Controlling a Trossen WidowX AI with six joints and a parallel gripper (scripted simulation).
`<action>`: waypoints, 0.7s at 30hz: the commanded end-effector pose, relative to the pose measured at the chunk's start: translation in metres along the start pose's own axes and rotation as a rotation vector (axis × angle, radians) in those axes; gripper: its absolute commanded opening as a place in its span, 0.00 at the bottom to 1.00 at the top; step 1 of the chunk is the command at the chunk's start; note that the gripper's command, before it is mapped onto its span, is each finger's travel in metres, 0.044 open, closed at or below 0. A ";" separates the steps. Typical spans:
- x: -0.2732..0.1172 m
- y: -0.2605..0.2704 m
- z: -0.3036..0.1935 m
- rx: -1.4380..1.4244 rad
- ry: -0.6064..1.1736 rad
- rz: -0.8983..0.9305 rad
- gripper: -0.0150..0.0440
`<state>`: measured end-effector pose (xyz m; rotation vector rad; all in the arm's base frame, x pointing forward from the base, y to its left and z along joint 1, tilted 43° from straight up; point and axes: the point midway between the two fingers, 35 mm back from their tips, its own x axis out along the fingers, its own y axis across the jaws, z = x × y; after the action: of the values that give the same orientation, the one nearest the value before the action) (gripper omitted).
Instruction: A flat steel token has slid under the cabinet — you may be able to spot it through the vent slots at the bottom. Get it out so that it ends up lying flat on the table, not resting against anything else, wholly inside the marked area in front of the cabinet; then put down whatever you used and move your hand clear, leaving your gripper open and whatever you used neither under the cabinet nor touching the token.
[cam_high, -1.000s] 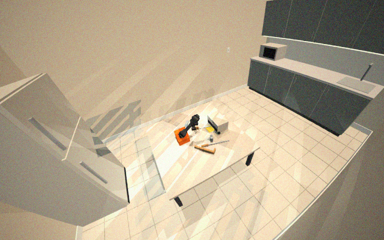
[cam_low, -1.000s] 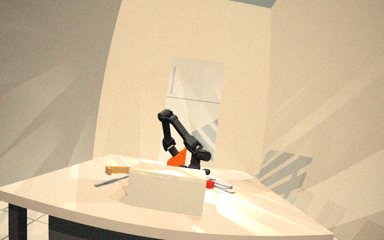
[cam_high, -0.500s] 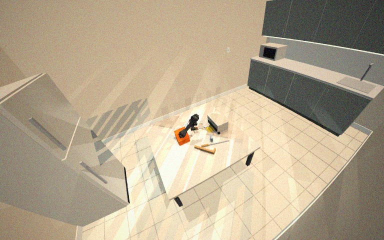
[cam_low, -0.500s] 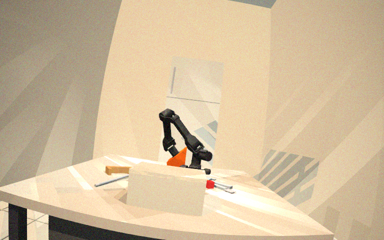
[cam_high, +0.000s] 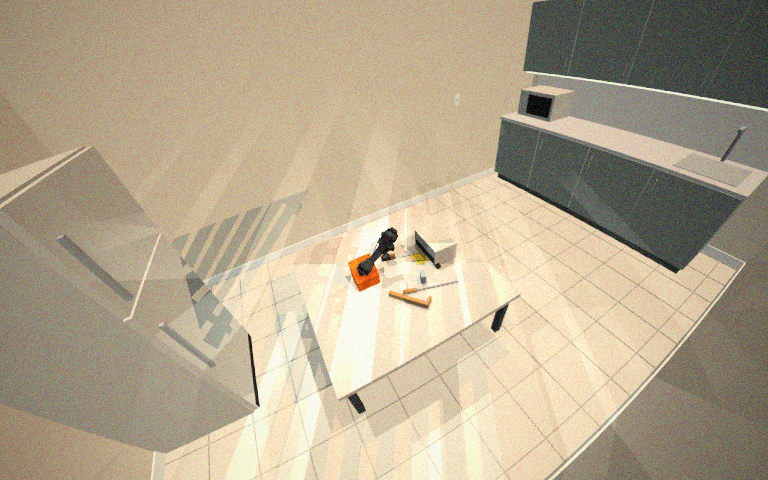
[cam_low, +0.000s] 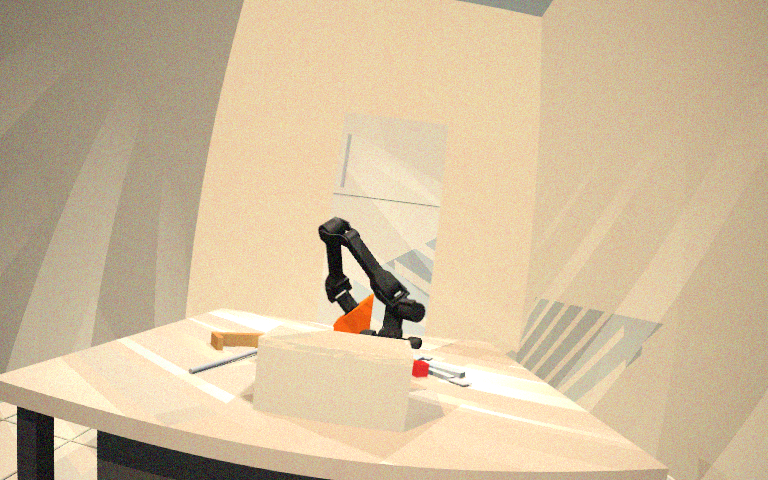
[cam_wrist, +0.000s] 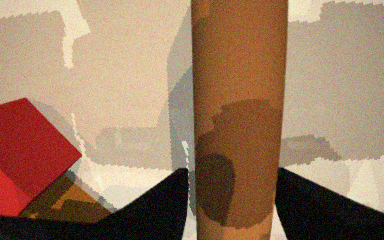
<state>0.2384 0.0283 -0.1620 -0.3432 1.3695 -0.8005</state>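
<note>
The cabinet (cam_high: 444, 253) (cam_low: 334, 382) is a pale box with a dark front side. The yellow marked area (cam_high: 419, 258) lies in front of it. My gripper (cam_wrist: 229, 177) is open a little around an orange-brown handle (cam_wrist: 240, 65) (cam_high: 391, 256), with narrow gaps beside it. A thin rod runs from that handle towards the yellow area. The handle stands between the fingers low over the table; whether it touches a finger is hard to tell. In the exterior view the fingertips are hidden behind the cabinet. I cannot make out the steel token in any view.
A red block (cam_low: 419, 368) (cam_wrist: 37, 150) with grey prongs (cam_low: 450, 371) lies near my gripper. A second rod with an orange handle (cam_high: 410, 290), an L-shaped wooden piece (cam_high: 408, 298) (cam_low: 237, 339) and a small grey block (cam_high: 423, 276) are on the table.
</note>
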 end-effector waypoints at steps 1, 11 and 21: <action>0.000 0.000 0.000 0.000 0.001 0.001 0.64; -0.001 0.000 0.000 0.000 0.001 0.001 0.71; 0.001 0.000 0.000 0.003 0.000 0.001 0.58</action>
<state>0.2386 0.0277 -0.1626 -0.3406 1.3685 -0.8012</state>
